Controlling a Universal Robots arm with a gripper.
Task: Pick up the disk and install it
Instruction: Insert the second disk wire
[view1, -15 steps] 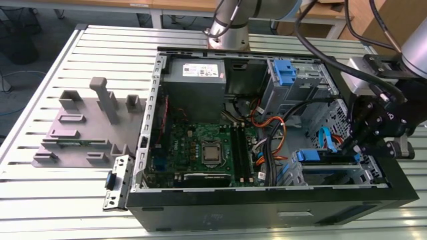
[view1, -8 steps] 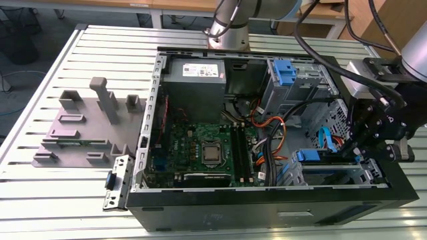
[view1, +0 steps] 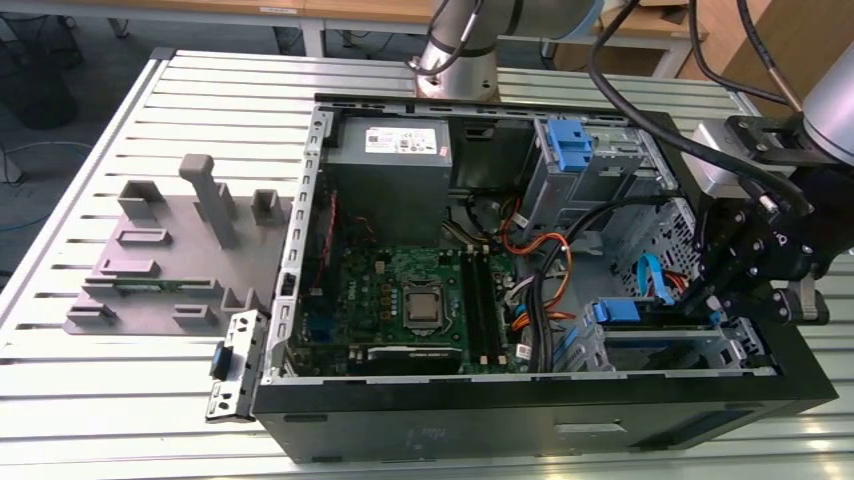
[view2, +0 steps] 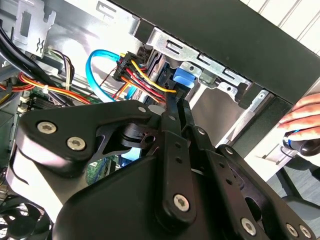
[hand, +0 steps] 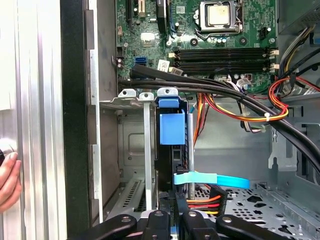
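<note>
The disk (hand: 170, 127) stands on edge in a slot of the metal drive bay (hand: 131, 150) at the case's corner, its blue carrier bracket facing the motherboard. It also shows as a blue tab in the exterior view (view1: 621, 312) and in the second wrist view (view2: 182, 77). My gripper (hand: 176, 212) is at the disk's cable end, its black fingers (view2: 170, 115) close together with nothing seen between them. In the exterior view the gripper (view1: 727, 300) hangs over the case's right side above the bay.
The open case holds a motherboard (view1: 400, 300), a grey power supply (view1: 391, 165) and a blue latch (view1: 570, 145) on the far bay. A light blue cable (hand: 210, 179) and orange-red wires (view2: 140, 75) run beside the disk. A person's hand (view2: 305, 120) rests outside the case. A grey fixture (view1: 160, 250) lies on the exterior view's left.
</note>
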